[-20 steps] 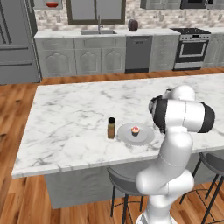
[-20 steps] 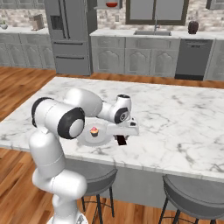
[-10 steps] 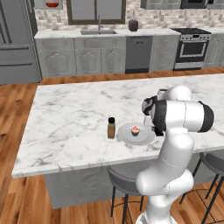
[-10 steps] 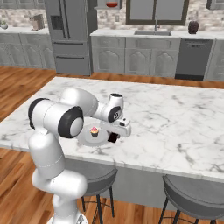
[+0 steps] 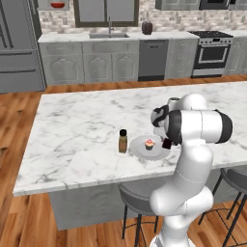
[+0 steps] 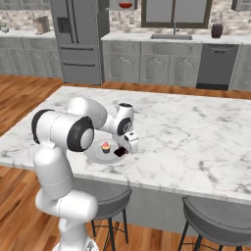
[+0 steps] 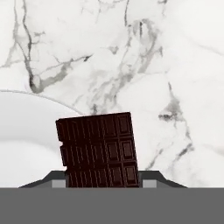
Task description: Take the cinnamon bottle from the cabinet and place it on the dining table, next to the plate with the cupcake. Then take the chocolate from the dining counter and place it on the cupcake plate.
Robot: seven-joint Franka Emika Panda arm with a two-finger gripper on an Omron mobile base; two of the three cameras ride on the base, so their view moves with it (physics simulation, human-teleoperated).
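End effector clamped on chocolate, long axis running out from the fingers, hanging over plate rim, cupcake just beside; cinnamon bottle beyond on tabletop.

Small slim brown cinnamon bottle with black cap upright on white grey-veined marble island top, just left of round light-grey plate with pink-frosted cupcake; dark chocolate bar at plate's right edge beside white arm.
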